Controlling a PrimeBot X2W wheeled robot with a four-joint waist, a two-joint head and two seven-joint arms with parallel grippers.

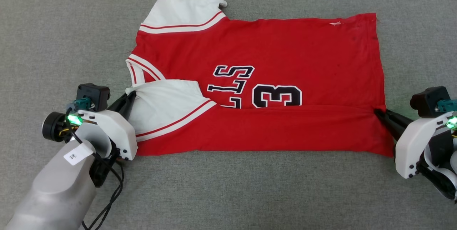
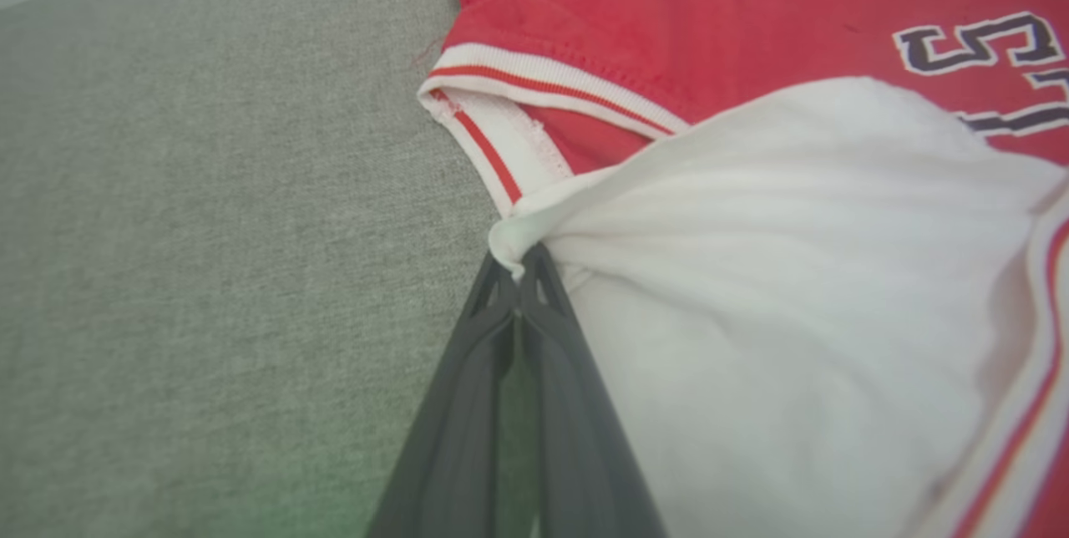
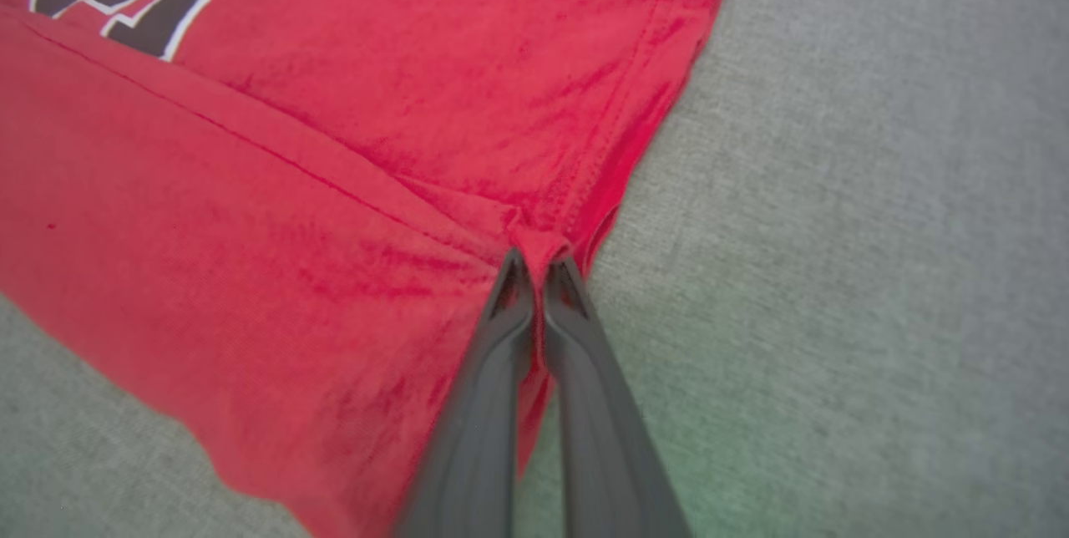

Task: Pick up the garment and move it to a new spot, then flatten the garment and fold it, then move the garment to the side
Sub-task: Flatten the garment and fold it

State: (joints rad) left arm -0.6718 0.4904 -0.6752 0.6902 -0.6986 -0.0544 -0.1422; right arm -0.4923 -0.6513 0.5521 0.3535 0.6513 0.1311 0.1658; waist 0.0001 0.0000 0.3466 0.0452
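The red garment [image 1: 278,48] lies flat on the grey surface, collar to the left, hem to the right. Its near long edge is folded up over the front, covering the lower part of the black-and-white lettering [image 1: 276,95]. My left gripper [image 1: 131,96] is shut on the tip of the folded-in white sleeve [image 2: 777,287]; in the left wrist view the gripper [image 2: 522,266] pinches a small bunch of white cloth. My right gripper [image 1: 377,111] is shut on the folded corner of the red hem, and the right wrist view shows the gripper [image 3: 539,261] pinching that red cloth [image 3: 334,212].
The grey fabric surface [image 1: 232,194] stretches around the garment on all sides. The far white sleeve [image 1: 178,8] sticks out toward the surface's back edge. A black cable [image 1: 107,194] hangs from my left forearm.
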